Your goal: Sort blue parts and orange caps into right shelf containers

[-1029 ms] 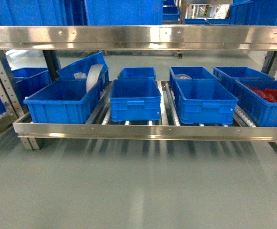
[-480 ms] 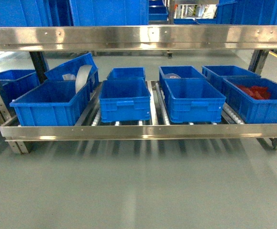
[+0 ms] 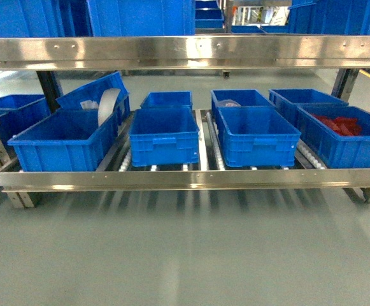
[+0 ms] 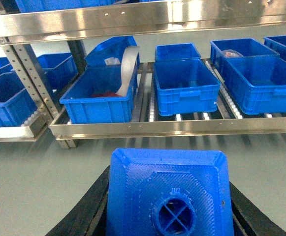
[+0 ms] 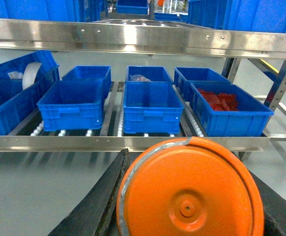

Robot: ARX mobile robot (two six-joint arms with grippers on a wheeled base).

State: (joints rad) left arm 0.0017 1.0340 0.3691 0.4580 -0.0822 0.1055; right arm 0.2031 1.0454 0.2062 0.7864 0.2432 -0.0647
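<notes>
While the head view shows only the shelf and no arm of ours, each wrist view has its load close to the lens. In our left gripper [image 4: 170, 216] sits a blue part [image 4: 168, 189], held between the two dark fingers [image 4: 86, 211], which press against its left and right flanks; its round stud [image 4: 174, 216] faces the camera. In our right gripper [image 5: 189, 206] sits an orange cap [image 5: 189, 194], its flat end toward the lens, with a dark finger [image 5: 101, 201] against each side; both claws are closed only as far as these loads allow. Ahead of and beyond both claws, well apart from them, stand the blue crates [image 3: 164, 135] on the roller shelf [image 3: 185, 179]. Ahead of the right claw and to its right, one crate [image 5: 231, 115] holds red pieces [image 5: 219, 101]. Ahead of the left claw and to its left, a crate [image 4: 101, 96] holds a white curved piece [image 4: 129, 66].
</notes>
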